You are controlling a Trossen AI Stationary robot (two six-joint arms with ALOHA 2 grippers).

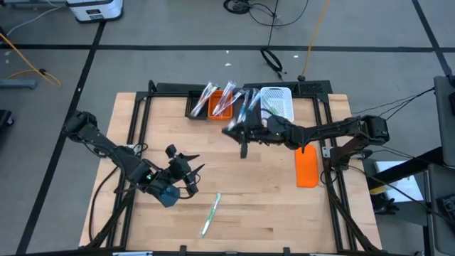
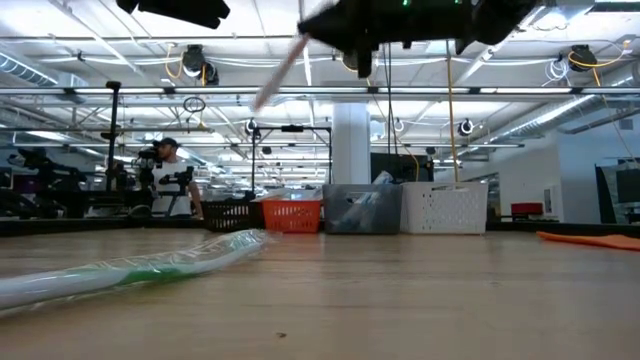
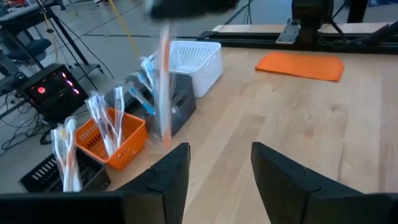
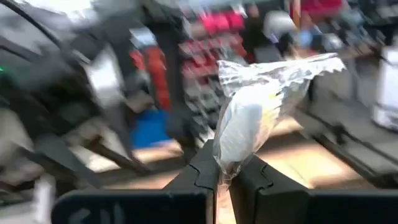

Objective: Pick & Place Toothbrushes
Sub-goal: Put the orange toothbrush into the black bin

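Right tool [image 4: 222, 177] grips a wrapped toothbrush [image 4: 258, 112] beside the bins; left tool [image 3: 219, 168] released above bare wooden counter [image 1: 270, 206].

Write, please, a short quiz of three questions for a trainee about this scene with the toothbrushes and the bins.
1. True or false: the right gripper is shut on a wrapped toothbrush.
2. Which bin stands at the right end of the row in the high view? A) orange bin B) white bin
3. What lies on the table near the open left gripper?

Key: 1 true. 2 B. 3 A green toothbrush.
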